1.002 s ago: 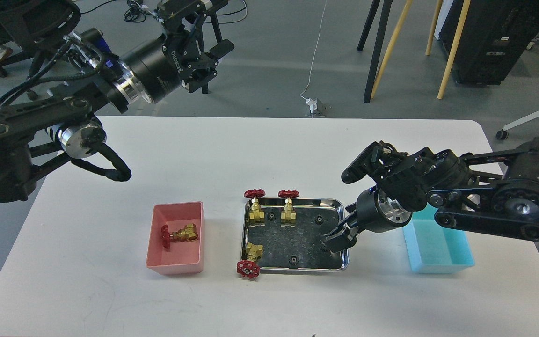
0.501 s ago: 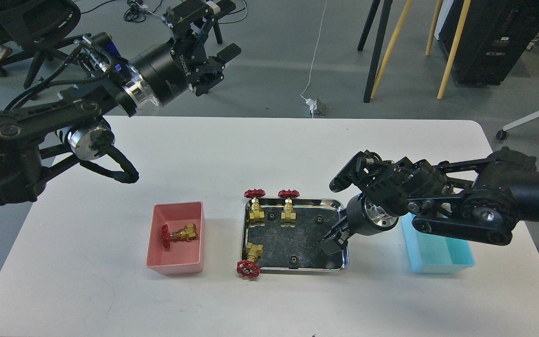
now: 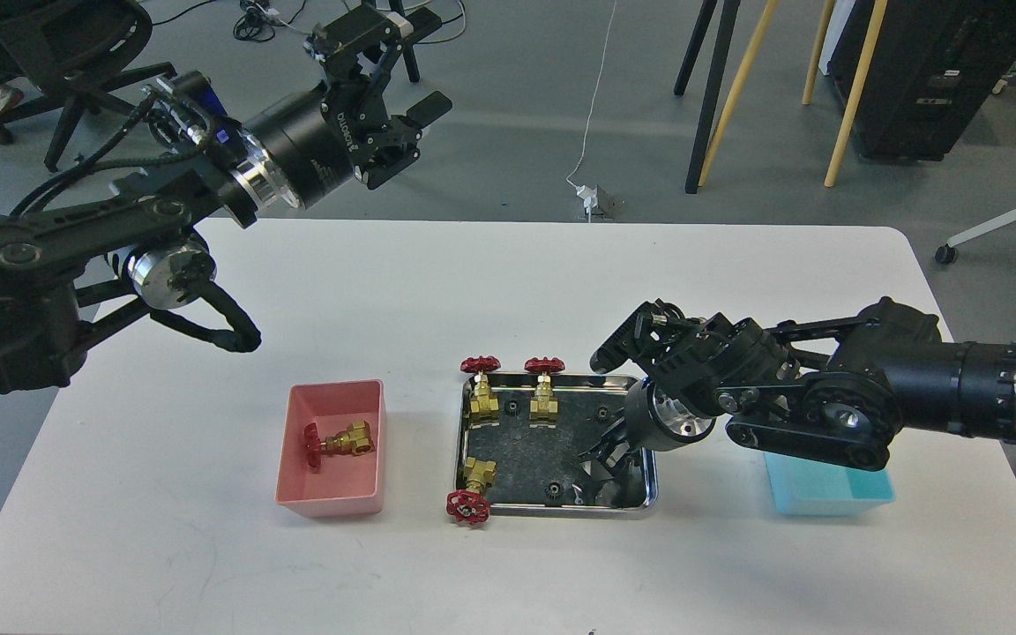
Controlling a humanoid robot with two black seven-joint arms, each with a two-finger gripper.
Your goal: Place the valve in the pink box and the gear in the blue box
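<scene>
The pink box (image 3: 330, 494) stands left of the steel tray (image 3: 561, 379) with one valve (image 3: 338, 440) lying in it. Three more valves are at the tray: two at its far left (image 3: 480, 390) (image 3: 544, 392) and one at its near left corner (image 3: 470, 492). Small black gears lie in the tray (image 3: 512, 407) (image 3: 600, 413) (image 3: 551, 489). The blue box (image 3: 828, 490) sits at the right, partly hidden by my right arm. My right gripper (image 3: 603, 460) is low in the tray's right part, fingers apart, holding nothing I can see. My left gripper (image 3: 409, 134) is open and empty, high beyond the table's far left.
The tray sits mid-table between the two boxes. My right forearm (image 3: 825, 401) hangs over the blue box's far end. Chair and stool legs stand on the floor beyond the table's far edge.
My right gripper has moved left and down, from the tray's right rim into the tray. My left arm has shifted a little right and down. The valves and gears have not moved.
</scene>
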